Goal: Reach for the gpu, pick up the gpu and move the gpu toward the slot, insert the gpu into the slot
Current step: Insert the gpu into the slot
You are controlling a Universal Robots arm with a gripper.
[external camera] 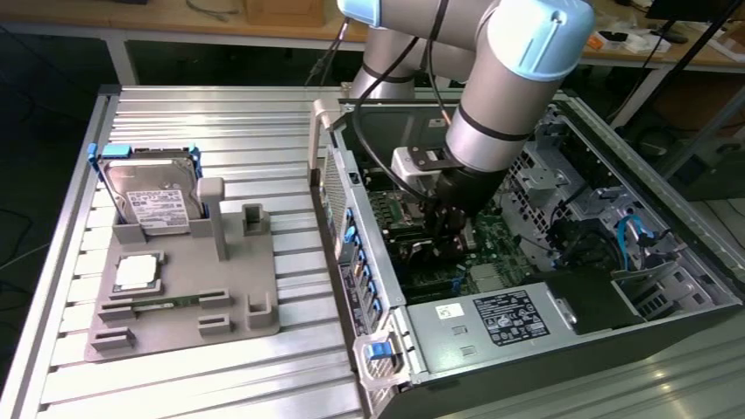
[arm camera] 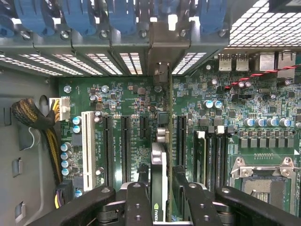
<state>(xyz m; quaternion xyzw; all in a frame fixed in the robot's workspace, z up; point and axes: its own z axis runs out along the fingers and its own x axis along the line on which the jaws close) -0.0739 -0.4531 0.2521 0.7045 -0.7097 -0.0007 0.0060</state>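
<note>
Seen edge-on, the gpu is a thin dark card standing upright over the green motherboard. My gripper is part open around it, with a black finger on each side. The card's silvery end bracket reaches the case's rear wall openings. Long black slots lie parallel on either side of the card, and the strip right under it is hidden by the card. In the exterior view my gripper is down inside the open computer case, just above the motherboard.
A grey fixture on the exterior view's left holds a silver hard drive, a processor chip and a memory stick. Inside the case are the power supply, the processor socket, a white slot and a braided cable bundle.
</note>
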